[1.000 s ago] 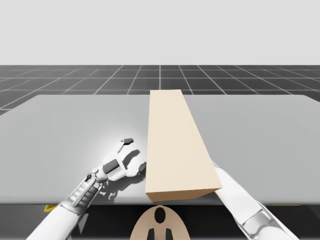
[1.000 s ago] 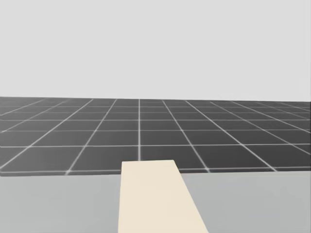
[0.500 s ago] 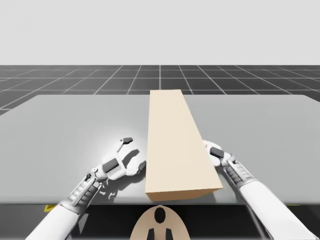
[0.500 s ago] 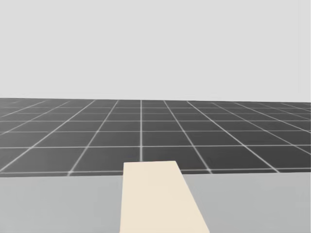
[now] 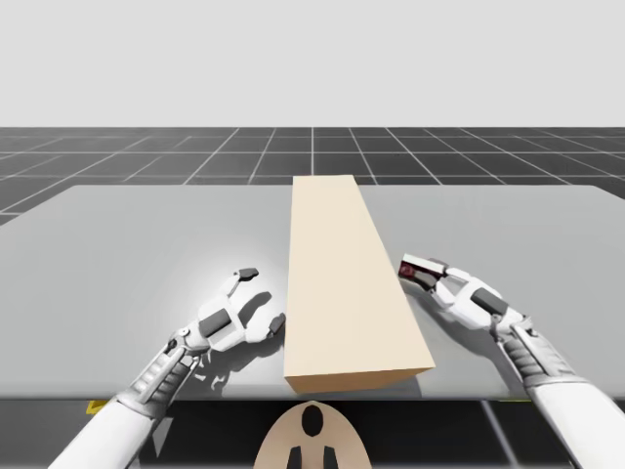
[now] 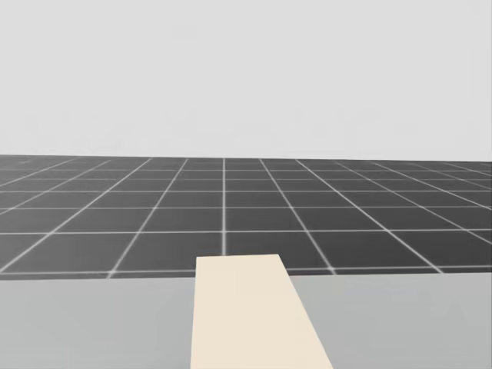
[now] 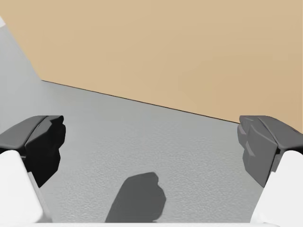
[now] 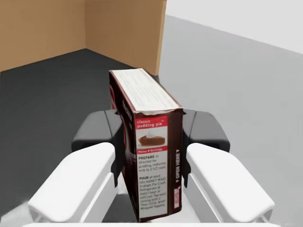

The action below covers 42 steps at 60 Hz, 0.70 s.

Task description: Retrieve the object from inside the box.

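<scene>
Maroon-and-red slim carton (image 8: 151,156), pale top, clamped in right tool (image 8: 151,130), left tool (image 7: 150,142) spread apart

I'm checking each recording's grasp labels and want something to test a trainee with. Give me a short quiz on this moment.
1. True or false: my left pincer is shut on the tan box.
2. Which pincer holds the carton? A) left B) right C) neither
3. Fill in: the carton is ___ the tan box (inside / outside).

Key:
1. False. It is open, beside the box.
2. B. My right pincer is shut on it.
3. Outside, on the box's right.
</scene>
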Tool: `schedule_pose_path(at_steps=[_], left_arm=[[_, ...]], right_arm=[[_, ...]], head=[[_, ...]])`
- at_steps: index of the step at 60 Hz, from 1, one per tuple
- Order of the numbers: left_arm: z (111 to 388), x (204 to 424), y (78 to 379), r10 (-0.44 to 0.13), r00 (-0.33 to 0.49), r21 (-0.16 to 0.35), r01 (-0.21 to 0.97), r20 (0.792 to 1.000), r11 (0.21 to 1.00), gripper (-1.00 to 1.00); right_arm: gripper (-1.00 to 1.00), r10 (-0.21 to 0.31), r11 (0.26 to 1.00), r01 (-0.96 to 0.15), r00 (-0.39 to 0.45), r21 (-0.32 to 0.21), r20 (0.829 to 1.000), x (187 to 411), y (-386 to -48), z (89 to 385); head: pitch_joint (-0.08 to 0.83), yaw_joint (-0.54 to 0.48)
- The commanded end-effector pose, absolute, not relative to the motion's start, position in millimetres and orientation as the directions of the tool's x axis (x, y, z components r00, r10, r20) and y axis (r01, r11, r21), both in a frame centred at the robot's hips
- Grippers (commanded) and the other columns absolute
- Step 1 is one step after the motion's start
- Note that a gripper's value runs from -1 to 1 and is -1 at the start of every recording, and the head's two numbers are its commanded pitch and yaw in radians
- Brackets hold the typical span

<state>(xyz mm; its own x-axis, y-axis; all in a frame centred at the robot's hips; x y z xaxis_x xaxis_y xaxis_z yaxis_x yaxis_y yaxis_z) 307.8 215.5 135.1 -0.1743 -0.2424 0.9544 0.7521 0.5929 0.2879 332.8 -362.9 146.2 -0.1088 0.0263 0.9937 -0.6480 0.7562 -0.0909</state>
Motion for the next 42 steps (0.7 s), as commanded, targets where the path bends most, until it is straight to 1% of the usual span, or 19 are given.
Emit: schedule_pose_path(at_steps=[1, 2, 6, 8, 9, 11, 14, 15, 18, 19, 21, 24, 26, 30, 34, 36, 38, 42], left_arm=[[135, 308, 216, -0.243, -0.174, 0.288, 0.750, 0.954, 0.595, -1.00], [135, 308, 216, -0.243, -0.174, 0.288, 0.749, 0.954, 0.597, -1.00], [136, 308, 217, -0.241, -0.174, 0.288, 0.745, 0.955, 0.601, -1.00], [136, 308, 218, -0.240, -0.174, 0.287, 0.745, 0.955, 0.603, -1.00], [136, 309, 218, -0.239, -0.174, 0.287, 0.743, 0.955, 0.604, -1.00], [136, 309, 218, -0.240, -0.174, 0.287, 0.742, 0.955, 0.605, -1.00], [136, 309, 219, -0.238, -0.174, 0.286, 0.741, 0.956, 0.607, -1.00], [136, 310, 219, -0.238, -0.174, 0.287, 0.740, 0.955, 0.608, -1.00], [136, 310, 220, -0.238, -0.174, 0.287, 0.740, 0.955, 0.608, -1.00], [136, 310, 220, -0.239, -0.174, 0.287, 0.740, 0.955, 0.608, -1.00], [136, 310, 220, -0.239, -0.175, 0.287, 0.740, 0.955, 0.608, -1.00], [136, 310, 221, -0.238, -0.175, 0.287, 0.740, 0.955, 0.609, -1.00], [136, 310, 221, -0.238, -0.176, 0.288, 0.739, 0.955, 0.609, -1.00], [136, 310, 221, -0.238, -0.177, 0.288, 0.739, 0.955, 0.609, -1.00], [136, 310, 221, -0.238, -0.177, 0.289, 0.739, 0.955, 0.609, -1.00], [136, 310, 221, -0.238, -0.177, 0.289, 0.739, 0.955, 0.608, -1.00], [136, 310, 220, -0.238, -0.177, 0.289, 0.739, 0.955, 0.608, -1.00], [136, 311, 221, -0.238, -0.177, 0.289, 0.739, 0.955, 0.609, -1.00]], right_arm=[[1.00, -0.010, 0.822, -0.566, -0.133, -0.068, 0.991, 333, -389, 163], [1.00, -0.008, 0.844, -0.533, -0.127, -0.061, 0.992, 335, -394, 167], [1.00, -0.028, 0.856, -0.515, -0.137, -0.047, 0.990, 337, -400, 176], [1.00, -0.021, 0.868, -0.494, -0.136, -0.049, 0.990, 338, -402, 180], [1.00, -0.035, 0.871, -0.490, -0.144, -0.041, 0.989, 339, -404, 186], [1.00, -0.033, 0.875, -0.481, -0.152, -0.045, 0.988, 340, -405, 191], [1.00, -0.028, 0.893, -0.447, -0.160, -0.047, 0.987, 342, -409, 203], [1.00, -0.035, 0.897, -0.439, -0.174, -0.045, 0.984, 342, -411, 212], [1.00, -0.028, 0.905, -0.422, -0.186, -0.054, 0.982, 342, -413, 222], [1.00, -0.032, 0.913, -0.405, -0.201, -0.053, 0.979, 342, -415, 233], [1.00, -0.040, 0.916, -0.398, -0.211, -0.049, 0.977, 342, -416, 240], [1.00, -0.046, 0.933, -0.358, -0.234, -0.042, 0.971, 342, -420, 256], [1.00, -0.060, 0.942, -0.335, -0.254, -0.030, 0.965, 341, -422, 269], [1.00, -0.068, 0.952, -0.304, -0.282, -0.022, 0.957, 339, -424, 288], [1.00, -0.060, 0.958, -0.285, -0.314, -0.033, 0.948, 336, -423, 312], [1.00, -0.057, 0.958, -0.283, -0.324, -0.039, 0.944, 335, -422, 319], [1.00, -0.051, 0.960, -0.277, -0.343, -0.049, 0.938, 332, -419, 334], [1.00, -0.044, 0.961, -0.269, -0.373, -0.063, 0.927, 327, -413, 352]], head=[[0.050, -0.06], [0.049, -0.06], [0.049, -0.06], [0.048, -0.06], [0.048, -0.06], [0.048, -0.06], [0.047, -0.06], [0.048, -0.06], [0.048, -0.06], [0.048, -0.06], [0.048, -0.06], [0.048, -0.06], [0.047, -0.06], [0.046, -0.06], [0.045, -0.06], [0.045, -0.06], [0.045, -0.06], [0.047, -0.06]])
